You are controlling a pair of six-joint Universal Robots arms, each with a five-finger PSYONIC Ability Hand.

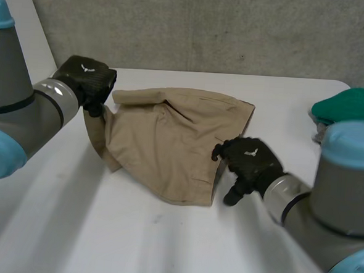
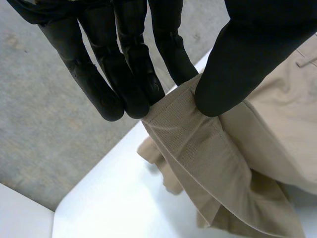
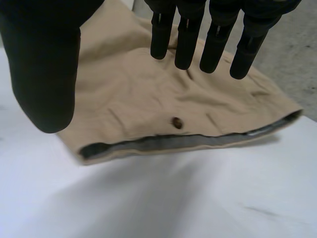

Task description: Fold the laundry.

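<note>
Fold just starting, I think: left hand (image 1: pixel 85 76) pinches the tan cotton pants' (image 1: pixel 169 142) corner; right hand (image 1: pixel 248 158), wide open by their waistband (image 3: pixel 173 144), should grab next.

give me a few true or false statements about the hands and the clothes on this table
1. The left hand pinches an edge of the tan garment between its fingers and thumb. True.
2. The right hand is clenched round the garment's waistband. False: its fingers are straight and hold nothing, over that end of the garment.
3. A green cloth lies at the right side of the table. True.
4. The tan garment is folded into a neat square. False: it lies rumpled, one end raised by the left hand.
</note>
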